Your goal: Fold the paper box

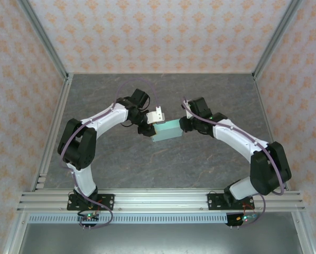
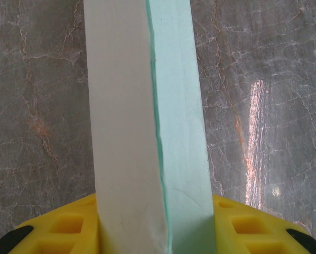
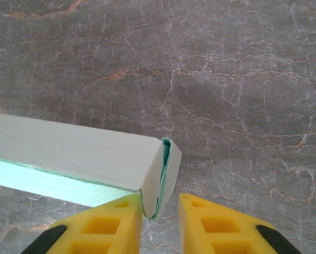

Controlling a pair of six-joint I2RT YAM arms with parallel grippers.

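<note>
- The paper box [image 1: 167, 130] is hanging in the air, and the table [image 1: 147, 164] is lying under the box.
- The left gripper [image 1: 152, 132] is sitting at the box's left end. Its yellow fingers [image 2: 68, 227] are pressing on both flat sides of the box, so it is holding the box tight.
- The right gripper [image 1: 182, 126] is sitting at the box's right end. Its jaws are standing a little bit apart around the end flap [image 3: 166, 174]. One finger is touching the box. A thin strip of table is showing between the flap and the other finger, so I think it is not squeezing.
- The box is looking like a long, flat box, so I think most of the folding is done.
- The flap at the box's right end is bending over but sticking out a little, with some green peeking out. I think it is waiting for one more push.
- I cannot tell how the box's left end is looking.
</note>
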